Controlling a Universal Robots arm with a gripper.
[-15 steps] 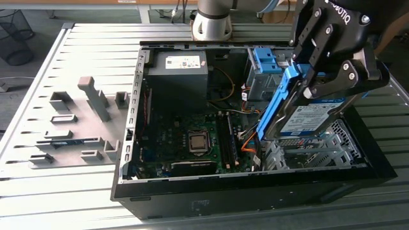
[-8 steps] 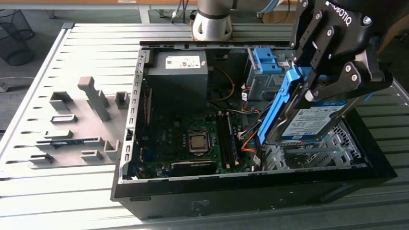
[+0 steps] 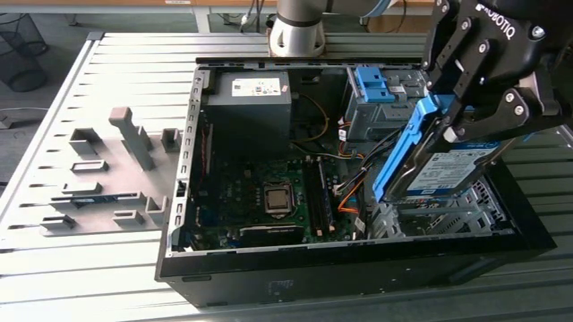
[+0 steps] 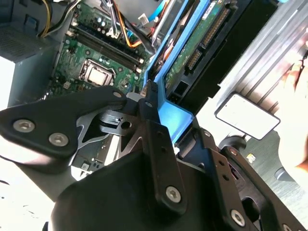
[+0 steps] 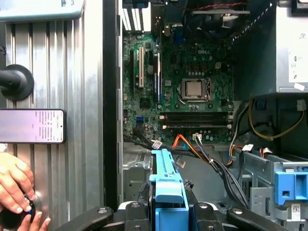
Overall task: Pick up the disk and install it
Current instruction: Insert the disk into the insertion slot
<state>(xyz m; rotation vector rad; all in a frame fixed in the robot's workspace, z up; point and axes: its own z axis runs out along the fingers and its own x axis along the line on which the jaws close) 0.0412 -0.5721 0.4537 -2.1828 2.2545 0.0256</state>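
Note:
My gripper (image 3: 458, 111) is shut on the disk (image 3: 443, 171), a silver drive with a white-and-blue label in a blue plastic frame. In the exterior view the disk hangs tilted on edge over the metal drive cage (image 3: 447, 216) at the right front corner of the open computer case (image 3: 358, 261). The second wrist view shows the disk's green circuit side (image 4: 192, 45) and blue frame (image 4: 171, 115) clamped between the black fingers (image 4: 149, 103). In the first wrist view the blue frame (image 5: 167, 185) sticks out from the gripper (image 5: 167, 209) above the case floor.
A dark grey power supply (image 3: 249, 100) and a bare blue clip (image 3: 372, 84) sit at the case's back. The motherboard (image 5: 192, 91) with loose cables lies beside the cage. A grey fixture plate (image 3: 107, 174) is on the slatted table. A phone (image 5: 31, 126) and a person's hand (image 5: 14, 190) are beside the case.

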